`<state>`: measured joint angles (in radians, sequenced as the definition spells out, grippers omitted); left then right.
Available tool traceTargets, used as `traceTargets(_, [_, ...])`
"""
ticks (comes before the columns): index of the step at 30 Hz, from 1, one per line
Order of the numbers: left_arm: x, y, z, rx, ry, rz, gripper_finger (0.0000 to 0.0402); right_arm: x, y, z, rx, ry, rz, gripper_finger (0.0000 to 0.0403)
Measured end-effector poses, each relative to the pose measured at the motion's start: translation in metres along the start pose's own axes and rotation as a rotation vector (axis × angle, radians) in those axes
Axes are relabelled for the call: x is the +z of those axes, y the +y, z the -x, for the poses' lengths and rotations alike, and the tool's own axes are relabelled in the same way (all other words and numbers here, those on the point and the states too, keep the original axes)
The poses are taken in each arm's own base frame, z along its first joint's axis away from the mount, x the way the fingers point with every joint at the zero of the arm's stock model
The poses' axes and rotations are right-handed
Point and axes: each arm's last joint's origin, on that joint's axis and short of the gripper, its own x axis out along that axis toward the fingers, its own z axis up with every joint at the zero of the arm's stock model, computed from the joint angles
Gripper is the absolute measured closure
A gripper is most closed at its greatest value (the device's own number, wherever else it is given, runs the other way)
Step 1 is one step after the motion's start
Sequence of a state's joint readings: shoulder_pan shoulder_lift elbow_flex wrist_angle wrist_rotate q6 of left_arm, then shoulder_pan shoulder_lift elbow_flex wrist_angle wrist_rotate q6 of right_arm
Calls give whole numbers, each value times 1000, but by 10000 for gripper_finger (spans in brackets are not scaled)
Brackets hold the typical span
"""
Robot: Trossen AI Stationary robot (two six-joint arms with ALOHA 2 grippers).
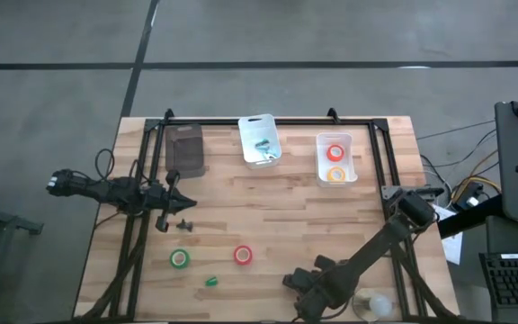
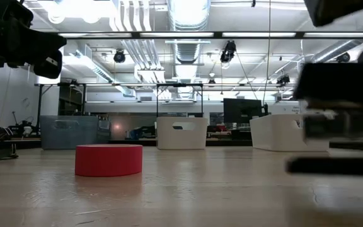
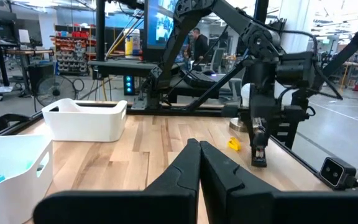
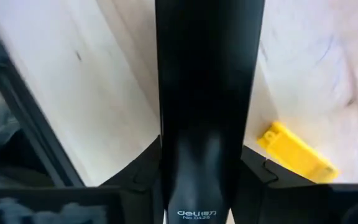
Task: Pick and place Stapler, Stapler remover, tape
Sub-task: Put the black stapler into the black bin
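Wooden tabletop (image 1: 268,216) carries red tape (image 1: 243,256). Right tool (image 4: 207,180) pinches a black stapler (image 4: 209,93); left tool (image 3: 199,163) is pressed together.

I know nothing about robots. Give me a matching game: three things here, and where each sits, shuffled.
1. green ring-shaped tape roll
2. yellow ring-shaped tape roll
3. black stapler

A. in the white plastic bin
B. between the right claw's fingers
C. on the bare wooden table

Pairs: 1-C, 2-A, 3-B
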<state>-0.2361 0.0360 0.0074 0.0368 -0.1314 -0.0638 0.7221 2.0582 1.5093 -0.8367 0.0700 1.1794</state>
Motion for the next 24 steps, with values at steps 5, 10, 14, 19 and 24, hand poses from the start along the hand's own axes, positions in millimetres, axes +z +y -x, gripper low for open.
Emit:
traceTargets(5, [0, 0, 0, 0, 0, 0, 392, 11, -5, 11, -3, -66, 43, 288])
traceTargets(10, [0, 0, 0, 0, 1, 0, 392, 26, -11, 19, 5, -89, 101, 280])
traceTargets(14, [0, 0, 0, 0, 1, 0, 392, 40, -18, 25, 6, -107, 159, 285])
traceTargets(19, [0, 0, 0, 0, 0, 0, 392, 62, -32, 34, -15, -152, 221, 282])
traceTargets(24, [0, 0, 0, 0, 1, 0, 392, 89, -52, 41, -70, -204, 300, 283])
